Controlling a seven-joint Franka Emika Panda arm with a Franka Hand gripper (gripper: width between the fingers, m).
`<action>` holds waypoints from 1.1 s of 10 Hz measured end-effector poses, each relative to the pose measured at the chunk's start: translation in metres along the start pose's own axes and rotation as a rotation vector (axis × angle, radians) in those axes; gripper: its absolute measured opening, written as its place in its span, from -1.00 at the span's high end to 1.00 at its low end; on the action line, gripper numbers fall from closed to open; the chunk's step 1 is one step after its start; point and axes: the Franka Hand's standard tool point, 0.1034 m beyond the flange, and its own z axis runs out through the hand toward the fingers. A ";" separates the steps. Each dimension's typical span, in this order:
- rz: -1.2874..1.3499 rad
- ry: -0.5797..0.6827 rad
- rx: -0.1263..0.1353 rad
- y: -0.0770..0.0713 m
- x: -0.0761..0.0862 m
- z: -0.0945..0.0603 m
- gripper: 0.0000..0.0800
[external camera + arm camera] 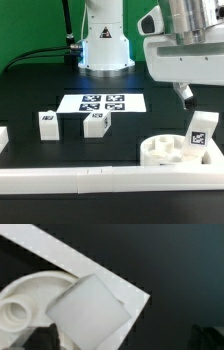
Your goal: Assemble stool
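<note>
Exterior view: bright, even light, probably from overhead. White leg blocks (47, 123) near blown out against black table (30, 90); short soft shadows beside them. Green backdrop (30, 25) evenly lit. Low resolution, grainy edges; marker board (100, 102) tags coarse but readable. Wrist view: dimmer, soft focus throughout. Block (90, 317) nearest lens grey, blurred. Seat (20, 308) shaded; rail (70, 260) brightest, edge jagged.

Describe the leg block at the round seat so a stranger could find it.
Follow the long white rail to the exterior view's right, up to the round seat. The leg block leans tilted at the seat's rim on that side. The two other blocks stand away from the seat, by the marker board.
</note>
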 end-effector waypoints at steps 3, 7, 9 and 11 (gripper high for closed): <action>-0.408 -0.012 -0.030 0.003 0.000 -0.001 -0.62; -0.814 0.052 -0.034 -0.001 0.004 -0.004 -0.62; -0.971 0.039 -0.065 0.007 0.004 -0.002 -0.62; -1.393 0.049 -0.148 0.006 -0.003 0.005 -0.62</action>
